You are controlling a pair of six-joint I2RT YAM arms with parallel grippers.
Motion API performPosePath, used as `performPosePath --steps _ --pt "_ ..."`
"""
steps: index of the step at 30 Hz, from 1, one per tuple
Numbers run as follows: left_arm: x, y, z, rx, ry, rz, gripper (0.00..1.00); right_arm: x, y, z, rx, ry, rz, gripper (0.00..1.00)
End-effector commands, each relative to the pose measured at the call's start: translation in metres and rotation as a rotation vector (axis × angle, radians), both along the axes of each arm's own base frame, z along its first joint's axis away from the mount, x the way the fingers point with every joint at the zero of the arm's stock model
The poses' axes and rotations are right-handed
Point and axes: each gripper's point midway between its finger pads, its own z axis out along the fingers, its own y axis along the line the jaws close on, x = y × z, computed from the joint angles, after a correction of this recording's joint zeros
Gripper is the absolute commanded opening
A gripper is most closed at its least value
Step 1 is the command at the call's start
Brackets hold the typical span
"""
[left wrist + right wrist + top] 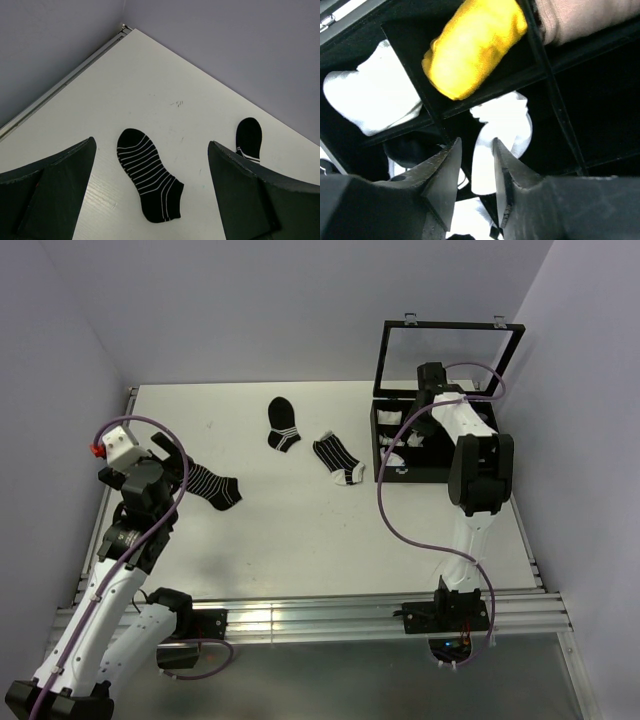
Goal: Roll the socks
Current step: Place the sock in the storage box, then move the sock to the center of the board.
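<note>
- Left pincer (151, 144): spread wide and holding nothing. It hangs above the flat white counter (300, 530) at the left side.
- Long black sock with thin white stripes (150, 180): lies flat on the counter directly beneath that pincer, untouched. I judge it is one of the socks still to be rolled.
- Short black sock with a few white bands at one end (283, 425): lies flat near the centre and towards the back, apart from the others. It also appears to be part of the job.
- Black ankle sock with white stripes and white toe (338, 460): a task item. It lies flat and unrolled just right of centre, close to the box, with no pincer near it.
- Black compartmented box (425, 478) with raised clear lid (450, 328): stands at the right rear. Its cells hold a yellow fabric roll (475, 45) and a white bundle (370, 100).
- Right pincer (476, 141): reaching down inside the box, jaws narrowly parted over a soft white sock (505, 125) in a cell. Cannot tell whether it pinches the fabric or merely hovers. The cuff is not visible.
- Step in hand, as judged: handling the white sock in the box. Several socks are already rolled.
- Next move calls for settling the white sock in its cell and opening the jaws. It should then stay in the box while the socks on the counter are rolled.
</note>
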Motion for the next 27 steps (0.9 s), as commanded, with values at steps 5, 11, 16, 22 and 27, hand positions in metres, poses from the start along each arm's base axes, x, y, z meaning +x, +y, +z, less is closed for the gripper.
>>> performPosePath --steps 5,11,16,22,27 --pt "-0.002 0.001 0.011 -0.009 -0.040 -0.008 0.99 -0.001 0.016 -0.011 0.058 -0.027 0.008 0.37" --pt "-0.002 0.000 0.011 -0.011 -0.040 -0.013 0.99 -0.013 0.016 -0.042 0.076 0.041 0.006 0.36" --pt "-0.003 -0.001 0.012 -0.015 -0.043 -0.019 0.99 -0.009 0.006 -0.017 0.033 -0.005 -0.005 0.36" --pt "-0.005 -0.002 0.014 -0.020 -0.050 -0.026 0.99 -0.004 0.010 0.065 -0.007 -0.222 0.050 0.50" --pt "-0.008 -0.001 0.014 -0.029 -0.050 -0.024 0.99 -0.013 0.030 0.117 -0.067 -0.316 0.151 0.61"
